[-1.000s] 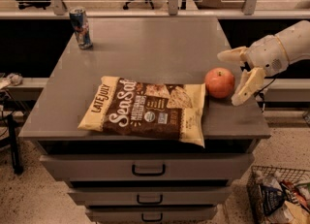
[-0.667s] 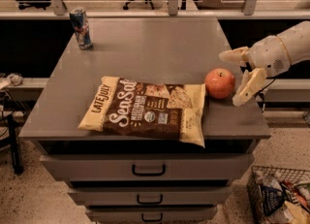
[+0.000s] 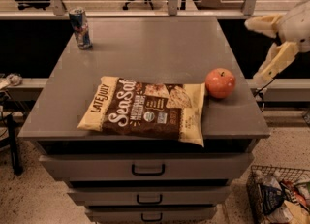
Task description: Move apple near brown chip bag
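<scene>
The red-orange apple (image 3: 220,83) rests on the grey cabinet top (image 3: 150,48), just right of the brown chip bag (image 3: 145,109), almost touching its cream right end. The bag lies flat near the front edge. My gripper (image 3: 265,48) is open and empty, off the right edge of the top, up and to the right of the apple, clear of it. Its two pale fingers (image 3: 278,60) are spread wide.
A tall blue drink can (image 3: 80,28) stands at the back left corner. Drawers (image 3: 147,168) sit below the top. A wire basket (image 3: 281,199) with packets stands on the floor at the right. Office chairs are behind a rail.
My gripper has drawn back to the right and upward, away from the apple. The apple and the bag stay where they were.
</scene>
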Robot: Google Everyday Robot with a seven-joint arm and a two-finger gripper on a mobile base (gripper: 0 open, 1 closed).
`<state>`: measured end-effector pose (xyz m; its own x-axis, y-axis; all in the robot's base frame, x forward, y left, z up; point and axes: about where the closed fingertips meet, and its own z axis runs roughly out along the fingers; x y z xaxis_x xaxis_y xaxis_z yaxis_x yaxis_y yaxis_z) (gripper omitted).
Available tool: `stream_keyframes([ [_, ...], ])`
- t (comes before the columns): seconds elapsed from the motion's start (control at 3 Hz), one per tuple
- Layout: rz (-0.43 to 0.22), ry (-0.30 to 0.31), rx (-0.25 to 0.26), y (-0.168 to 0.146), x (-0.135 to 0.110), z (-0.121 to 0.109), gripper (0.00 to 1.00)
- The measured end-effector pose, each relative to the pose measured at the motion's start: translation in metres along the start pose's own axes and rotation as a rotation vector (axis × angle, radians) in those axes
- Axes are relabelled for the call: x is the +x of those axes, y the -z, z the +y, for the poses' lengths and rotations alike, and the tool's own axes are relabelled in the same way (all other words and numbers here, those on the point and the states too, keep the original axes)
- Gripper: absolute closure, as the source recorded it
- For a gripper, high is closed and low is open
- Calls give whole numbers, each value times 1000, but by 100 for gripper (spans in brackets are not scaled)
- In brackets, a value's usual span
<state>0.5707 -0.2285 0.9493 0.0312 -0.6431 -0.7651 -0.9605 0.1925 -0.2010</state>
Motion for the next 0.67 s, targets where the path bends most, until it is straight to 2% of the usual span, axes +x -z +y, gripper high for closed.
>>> stream_keyframes([
  [0.33,11,89,148,52,-52,-3,0],
  [0.67,11,97,153,54,-58,-2,0],
])
